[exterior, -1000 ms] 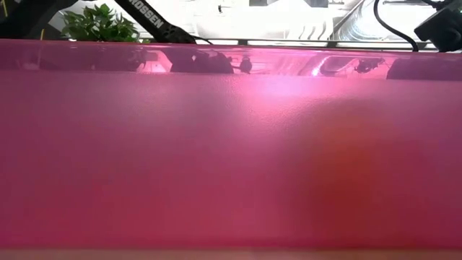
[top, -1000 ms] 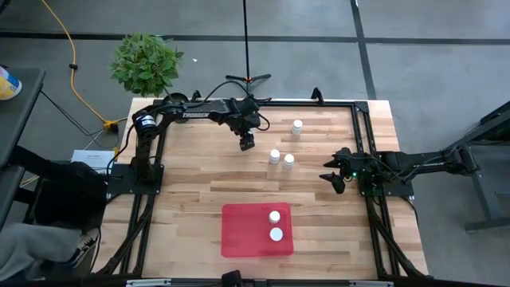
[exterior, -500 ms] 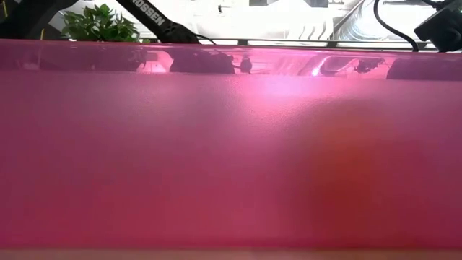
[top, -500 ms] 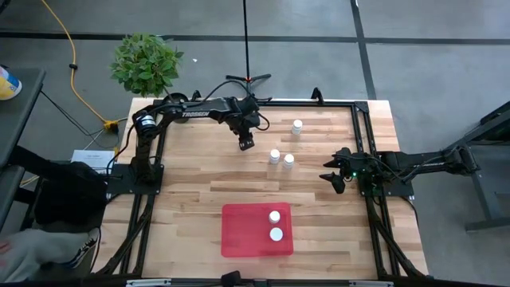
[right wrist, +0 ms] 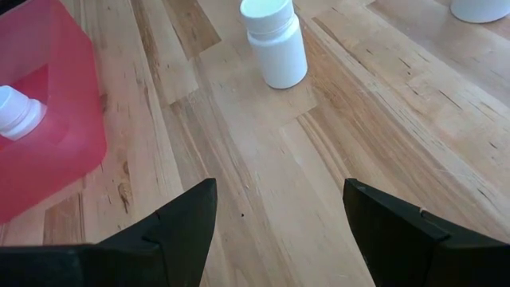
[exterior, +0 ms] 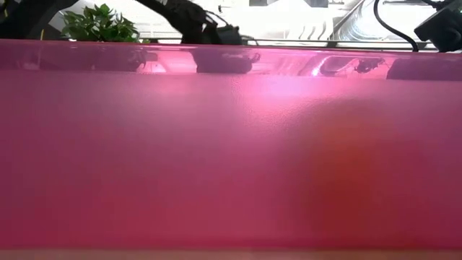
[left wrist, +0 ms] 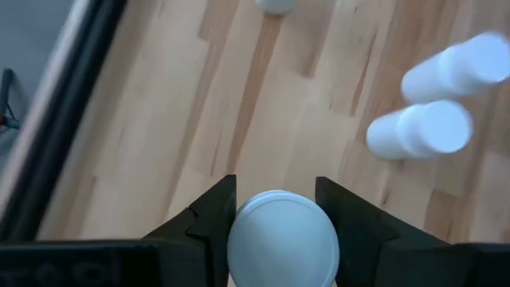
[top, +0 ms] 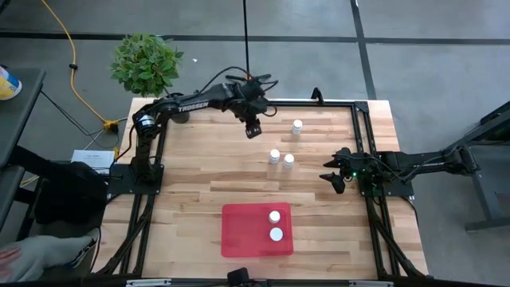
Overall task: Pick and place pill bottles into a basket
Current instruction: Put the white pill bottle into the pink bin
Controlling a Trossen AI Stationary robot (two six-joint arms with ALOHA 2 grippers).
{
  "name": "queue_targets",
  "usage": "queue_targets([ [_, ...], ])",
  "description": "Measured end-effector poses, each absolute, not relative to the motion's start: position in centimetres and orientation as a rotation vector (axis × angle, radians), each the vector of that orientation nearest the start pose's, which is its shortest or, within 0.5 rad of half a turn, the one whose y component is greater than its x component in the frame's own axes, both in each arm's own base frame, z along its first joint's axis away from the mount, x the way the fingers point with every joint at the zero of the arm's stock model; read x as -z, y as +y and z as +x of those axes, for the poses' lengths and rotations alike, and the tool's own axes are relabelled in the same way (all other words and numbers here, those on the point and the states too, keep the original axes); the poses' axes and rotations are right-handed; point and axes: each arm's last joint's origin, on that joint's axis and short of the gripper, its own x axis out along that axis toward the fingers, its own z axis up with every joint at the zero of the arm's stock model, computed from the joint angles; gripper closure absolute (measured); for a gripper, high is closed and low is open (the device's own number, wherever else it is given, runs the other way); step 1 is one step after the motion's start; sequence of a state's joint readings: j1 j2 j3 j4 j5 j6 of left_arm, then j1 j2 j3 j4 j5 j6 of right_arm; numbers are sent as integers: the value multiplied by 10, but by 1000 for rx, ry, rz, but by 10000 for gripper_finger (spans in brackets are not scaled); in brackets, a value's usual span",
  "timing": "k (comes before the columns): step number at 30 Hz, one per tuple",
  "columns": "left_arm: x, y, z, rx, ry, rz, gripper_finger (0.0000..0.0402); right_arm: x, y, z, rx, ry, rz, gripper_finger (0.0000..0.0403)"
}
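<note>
- The left gripper (left wrist: pixel 275 209) is clamped on a small white pill bottle (left wrist: pixel 283 239); its two dark fingers (left wrist: pixel 209 215) press the bottle's sides, and the round white cap faces the wrist camera, so the bottle's long axis runs along the line of the fingers.
- From above, this gripper (top: pixel 253 127) hangs over the far part of the wooden table (top: pixel 191 171), near the rear frame rail; whether the bottle is clear of the wood I cannot tell.
- Three more bottles stand upright with caps up: one alone (top: pixel 297 126) toward the far right, and a pair (top: pixel 280 158) just beside each other, nearer the middle.
- The red basket (top: pixel 243 231) lies flat at the near edge, with two white-capped bottles (top: pixel 275 225) upright inside, one behind the other.
- In the low view the basket's pink wall (exterior: pixel 231 144) fills nearly everything.
- The right gripper (top: pixel 335 179) waits at the table's right side, its fingers (right wrist: pixel 171 219) spread wide and holding nothing.
</note>
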State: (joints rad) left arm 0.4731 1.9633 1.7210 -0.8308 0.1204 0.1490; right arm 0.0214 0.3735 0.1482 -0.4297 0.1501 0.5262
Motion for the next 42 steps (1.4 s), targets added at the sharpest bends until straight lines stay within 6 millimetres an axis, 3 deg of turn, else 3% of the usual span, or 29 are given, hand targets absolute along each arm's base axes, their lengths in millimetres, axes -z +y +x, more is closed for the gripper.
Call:
queue_targets([
  [9,-330,178,376,-226,992,-149,216,-145,-2,103,291,603,449,139],
  [22,-421,164,345,-247,903,-112,216,-145,-2,103,288,604,450,139],
  [29,-447,145,306,-250,917,-116,216,-145,-2,103,289,603,452,139],
  [42,-500,107,230,-268,786,-150,216,-145,-2,103,287,599,451,139],
])
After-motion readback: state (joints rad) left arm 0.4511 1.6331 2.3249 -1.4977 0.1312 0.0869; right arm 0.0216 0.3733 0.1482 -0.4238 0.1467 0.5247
